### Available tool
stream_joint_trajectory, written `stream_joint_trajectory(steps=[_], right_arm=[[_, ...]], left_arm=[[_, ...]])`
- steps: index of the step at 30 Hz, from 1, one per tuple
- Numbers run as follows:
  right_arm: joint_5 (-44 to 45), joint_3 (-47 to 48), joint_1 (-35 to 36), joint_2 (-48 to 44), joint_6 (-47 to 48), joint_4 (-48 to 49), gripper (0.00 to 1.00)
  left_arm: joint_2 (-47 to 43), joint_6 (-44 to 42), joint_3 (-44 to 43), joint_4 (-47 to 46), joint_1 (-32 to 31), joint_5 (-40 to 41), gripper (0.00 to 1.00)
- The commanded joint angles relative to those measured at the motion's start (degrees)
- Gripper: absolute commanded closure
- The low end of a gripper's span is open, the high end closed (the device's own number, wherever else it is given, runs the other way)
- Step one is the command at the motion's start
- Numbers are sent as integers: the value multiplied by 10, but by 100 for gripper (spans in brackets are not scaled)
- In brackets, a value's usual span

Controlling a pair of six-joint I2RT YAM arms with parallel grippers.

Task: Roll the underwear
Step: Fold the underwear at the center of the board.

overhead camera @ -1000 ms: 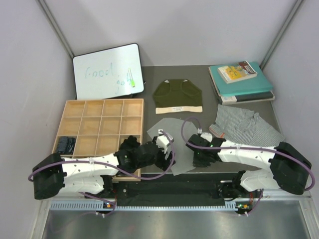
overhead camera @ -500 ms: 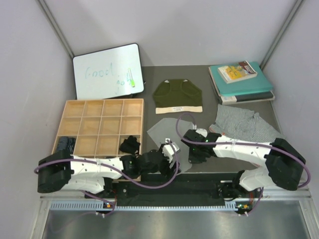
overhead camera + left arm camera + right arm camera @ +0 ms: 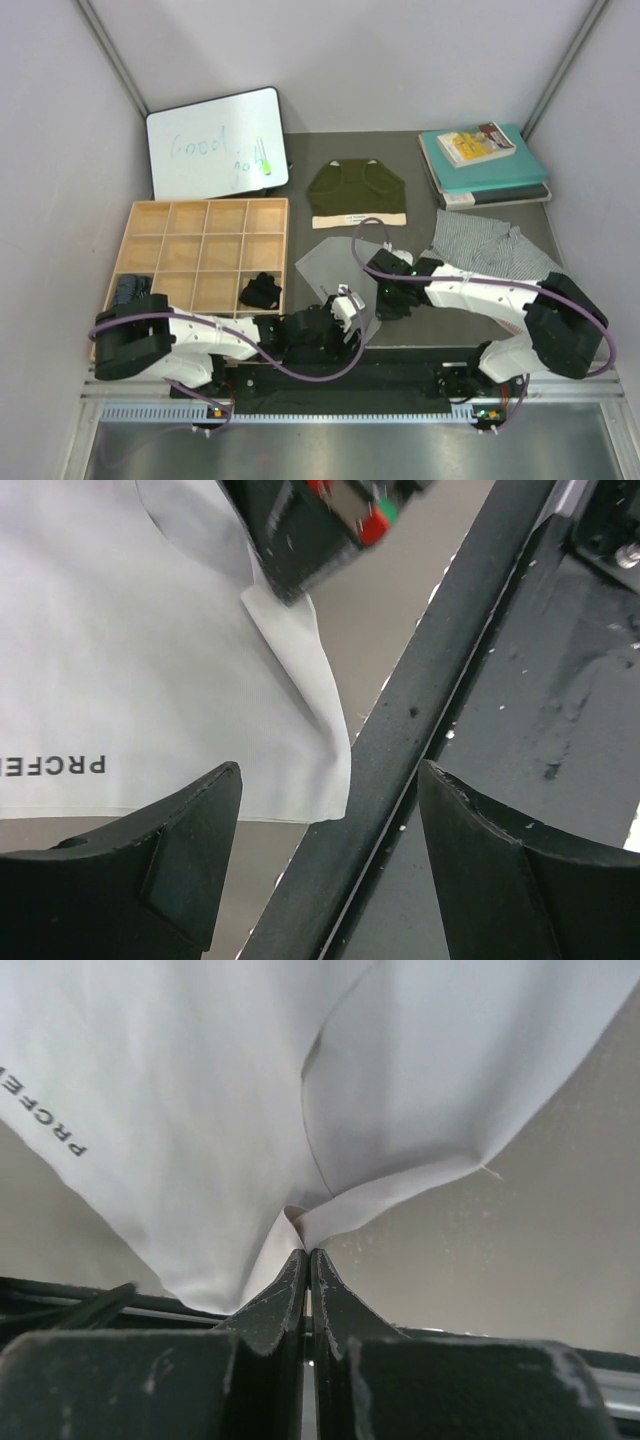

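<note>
Wooden tray (image 3: 200,255) left, teal books (image 3: 485,165) far right, olive underwear (image 3: 357,193) beyond; right claw (image 3: 308,1260) pinches a fold of the light grey underwear (image 3: 335,265), left claw (image 3: 330,780) low, spread apart over its near corner.

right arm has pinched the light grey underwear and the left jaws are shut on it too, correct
No. The right gripper is pinched on the light grey underwear, but the left gripper has its jaws open over the cloth's corner, as the left wrist view shows.
</note>
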State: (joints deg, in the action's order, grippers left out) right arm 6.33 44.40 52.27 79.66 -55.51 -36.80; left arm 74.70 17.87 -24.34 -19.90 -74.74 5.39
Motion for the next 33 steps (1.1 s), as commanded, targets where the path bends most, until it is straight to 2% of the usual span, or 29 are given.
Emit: stream_joint_trajectory(steps=[1, 26, 30, 31, 33], right_arm=[[-23, 33, -17, 7, 25, 32, 100], [-61, 53, -47, 56, 47, 80, 100], [-61, 54, -47, 58, 49, 81, 100], [-62, 54, -47, 58, 49, 80, 100], [-60, 57, -47, 57, 52, 76, 100]], left_arm=[[26, -4, -12, -53, -3, -5, 25], [99, 10, -33, -47, -3, 22, 38], [108, 20, -42, -32, -3, 44, 50], [109, 23, -45, -26, -3, 51, 58], [109, 33, -52, -3, -3, 74, 66]])
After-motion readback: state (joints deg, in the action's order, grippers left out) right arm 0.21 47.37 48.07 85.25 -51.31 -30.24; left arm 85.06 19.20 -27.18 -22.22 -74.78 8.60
